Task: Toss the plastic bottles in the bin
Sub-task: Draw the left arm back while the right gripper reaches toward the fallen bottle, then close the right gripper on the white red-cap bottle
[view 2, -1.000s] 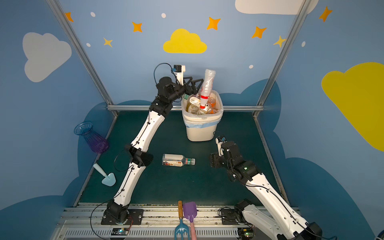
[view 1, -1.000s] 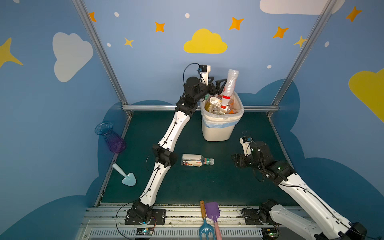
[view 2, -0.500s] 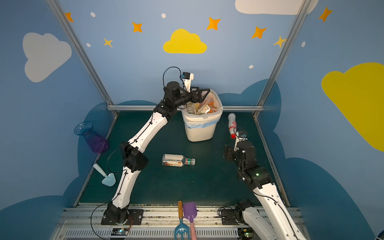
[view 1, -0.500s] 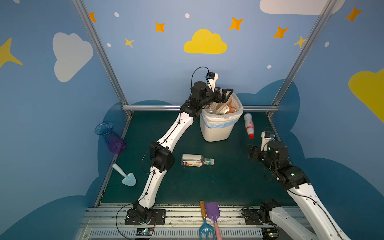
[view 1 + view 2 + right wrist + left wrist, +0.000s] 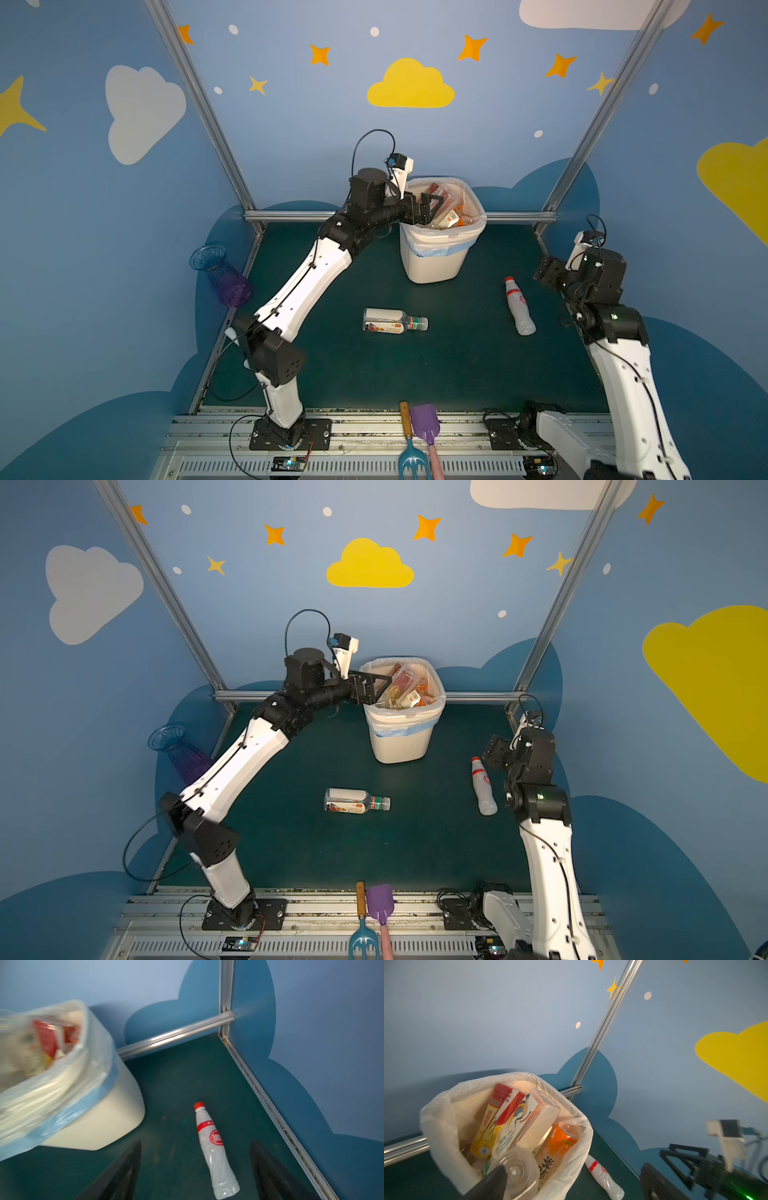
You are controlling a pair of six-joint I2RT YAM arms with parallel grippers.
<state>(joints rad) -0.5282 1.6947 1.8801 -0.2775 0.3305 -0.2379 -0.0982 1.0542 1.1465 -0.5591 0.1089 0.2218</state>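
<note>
The cream bin (image 5: 432, 266) (image 5: 399, 746) stands at the back, stuffed with several plastic bottles (image 5: 449, 214) (image 5: 517, 1118). My left gripper (image 5: 430, 205) (image 5: 374, 688) hovers open over the bin's left rim, holding nothing. A white bottle with a red cap (image 5: 519, 307) (image 5: 484, 787) (image 5: 216, 1157) lies on the mat right of the bin. My right gripper (image 5: 548, 270) (image 5: 195, 1174) hangs open just above it, with the bottle between and ahead of the fingers (image 5: 124, 1167) and untouched. A clear bottle with a mostly white label (image 5: 392, 326) (image 5: 355, 806) lies mid-mat.
A blue-purple vase (image 5: 220, 274) leans at the left wall. A garden fork (image 5: 409, 440) and a purple spade (image 5: 426, 424) rest on the front rail. The right wall (image 5: 311, 1084) runs close beside my right gripper.
The white red-capped bottle that stuck up out of the bin has dropped to the mat on its right. My right arm swung right and back over it, jaws widening. My left gripper shifted over the bin.
</note>
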